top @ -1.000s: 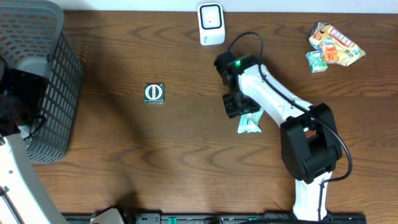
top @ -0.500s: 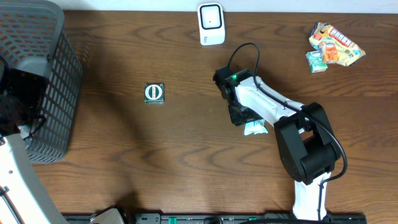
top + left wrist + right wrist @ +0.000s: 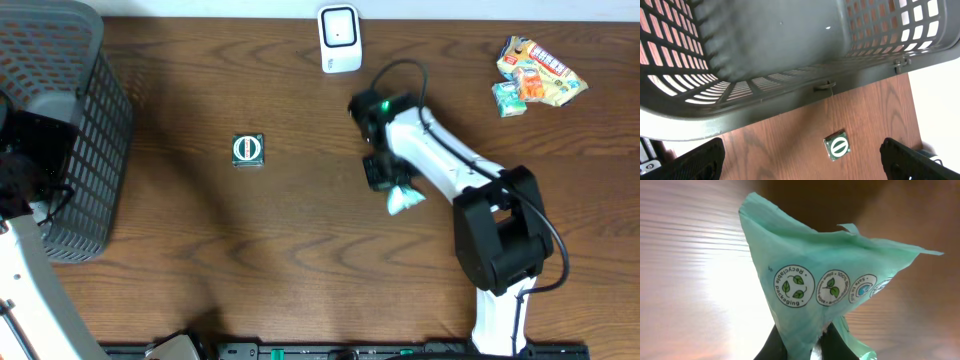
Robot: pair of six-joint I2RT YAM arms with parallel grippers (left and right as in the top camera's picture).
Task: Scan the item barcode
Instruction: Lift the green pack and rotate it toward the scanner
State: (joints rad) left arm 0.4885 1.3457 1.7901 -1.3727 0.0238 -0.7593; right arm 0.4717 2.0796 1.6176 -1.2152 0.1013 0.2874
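A mint-green packet (image 3: 820, 280) with round recycling marks fills the right wrist view, its lower end pinched between the dark fingers (image 3: 774, 347) of my right gripper (image 3: 807, 345), which is shut on it. From overhead, the right gripper (image 3: 384, 174) sits mid-table with the packet (image 3: 405, 200) sticking out toward the front right. The white barcode scanner (image 3: 339, 38) stands at the back edge, apart from the packet. My left gripper (image 3: 802, 162) is open over the basket's edge, with nothing between its fingers.
A dark mesh basket (image 3: 70, 130) fills the left side, seen close up in the left wrist view (image 3: 790, 95). A small green square pack (image 3: 247, 149) lies on the wood left of centre, well to the right of the left gripper (image 3: 837, 145). Colourful snack packs (image 3: 538, 68) lie at the back right.
The right gripper has closed on the green packet, which now looks bunched and raised at its tip. The arm dipped then drew back slightly. The left arm has not moved.
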